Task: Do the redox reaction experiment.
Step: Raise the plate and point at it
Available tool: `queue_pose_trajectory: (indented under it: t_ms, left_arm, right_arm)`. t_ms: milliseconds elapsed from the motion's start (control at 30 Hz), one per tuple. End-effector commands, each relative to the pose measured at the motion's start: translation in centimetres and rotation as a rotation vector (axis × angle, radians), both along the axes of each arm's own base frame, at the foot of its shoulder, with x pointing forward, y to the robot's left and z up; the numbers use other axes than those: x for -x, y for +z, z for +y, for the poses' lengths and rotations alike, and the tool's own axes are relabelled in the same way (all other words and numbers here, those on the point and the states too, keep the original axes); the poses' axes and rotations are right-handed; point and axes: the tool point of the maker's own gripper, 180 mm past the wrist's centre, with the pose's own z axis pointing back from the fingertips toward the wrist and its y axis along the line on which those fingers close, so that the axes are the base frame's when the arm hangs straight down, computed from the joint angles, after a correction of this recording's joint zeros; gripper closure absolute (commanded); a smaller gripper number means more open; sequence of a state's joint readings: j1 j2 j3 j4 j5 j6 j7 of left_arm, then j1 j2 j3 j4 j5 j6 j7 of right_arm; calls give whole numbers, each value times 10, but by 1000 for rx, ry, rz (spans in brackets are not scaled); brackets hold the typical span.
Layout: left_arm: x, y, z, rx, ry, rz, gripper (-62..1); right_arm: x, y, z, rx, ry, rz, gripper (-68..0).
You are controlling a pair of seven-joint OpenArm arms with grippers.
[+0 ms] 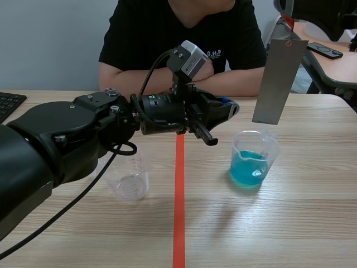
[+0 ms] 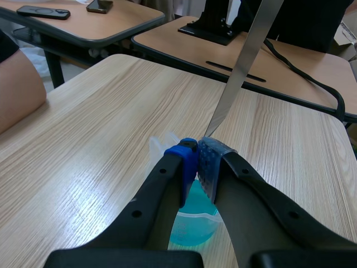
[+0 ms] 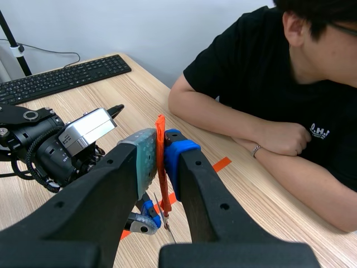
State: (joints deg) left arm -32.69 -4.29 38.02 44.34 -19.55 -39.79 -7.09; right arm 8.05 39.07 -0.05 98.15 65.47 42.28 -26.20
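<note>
A grey metal strip (image 1: 279, 81) hangs upright over a small beaker of blue liquid (image 1: 254, 162), its lower end above the rim. My right gripper (image 3: 159, 151) is shut on the orange tab (image 3: 160, 167) at the strip's top, high at the scene's top right. My left gripper (image 1: 226, 109) hovers left of the strip, above the table and beside the blue beaker. In the left wrist view its blue pads (image 2: 187, 162) meet with nothing between them, the strip's tip (image 2: 212, 129) just ahead and the blue beaker (image 2: 192, 220) under the fingers.
An empty clear beaker (image 1: 129, 178) stands left of the orange-red tape line (image 1: 179, 201). A person sits across the table with folded forearms (image 1: 223, 78) resting on its far edge. A black keyboard (image 1: 8, 103) lies at the far left.
</note>
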Motion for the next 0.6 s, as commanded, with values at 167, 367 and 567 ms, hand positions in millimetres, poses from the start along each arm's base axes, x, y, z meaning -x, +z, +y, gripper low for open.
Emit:
queue_pose_trajectory:
  t_ms: [167, 367, 567]
  left_arm:
    - [-7, 18, 9, 55, 17, -44, -27]
    - [-15, 23, 45, 21, 47, -107, -27]
    - [-17, 32, 91, -66, 63, -193, -27]
  right_arm:
    - [1, 17, 0, -18, 13, -48, -15]
    - [1, 17, 0, -18, 13, -48, -15]
    - [1, 17, 0, -18, 13, -48, -15]
